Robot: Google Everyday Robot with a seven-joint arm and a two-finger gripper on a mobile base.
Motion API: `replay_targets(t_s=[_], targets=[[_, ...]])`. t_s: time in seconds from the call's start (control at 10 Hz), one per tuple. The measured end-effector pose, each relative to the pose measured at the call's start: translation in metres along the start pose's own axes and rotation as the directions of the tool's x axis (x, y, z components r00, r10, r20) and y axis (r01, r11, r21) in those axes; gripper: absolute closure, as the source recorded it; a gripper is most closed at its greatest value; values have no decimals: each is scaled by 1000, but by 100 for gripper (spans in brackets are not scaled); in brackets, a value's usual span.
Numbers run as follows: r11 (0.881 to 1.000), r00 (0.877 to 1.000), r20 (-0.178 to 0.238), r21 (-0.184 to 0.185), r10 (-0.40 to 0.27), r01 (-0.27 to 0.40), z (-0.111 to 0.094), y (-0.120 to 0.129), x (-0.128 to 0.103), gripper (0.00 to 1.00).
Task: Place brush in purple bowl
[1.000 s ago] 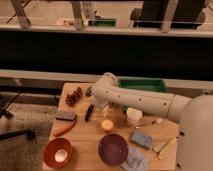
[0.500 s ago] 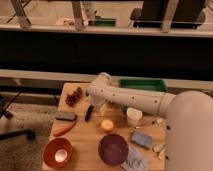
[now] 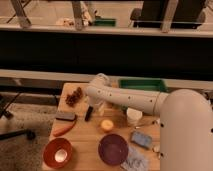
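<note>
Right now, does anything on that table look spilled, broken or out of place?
Nothing stands out. The brush lies flat on the table beside the gripper, and the purple bowl sits upright near the front edge.

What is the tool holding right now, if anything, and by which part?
Cannot tell: the tool is down at the far end of the brush, and any grasp there is hidden.

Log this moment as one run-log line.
hand: low at brush's far end | brush: lying on table | purple bowl: near front edge, brush not inside | step: grasp unconfirmed
</note>
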Motion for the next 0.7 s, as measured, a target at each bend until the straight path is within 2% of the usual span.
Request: replay_targets(t_s=[0.7], targets=[[1000, 1000, 0, 1, 2, -2, 0, 1, 1, 20]])
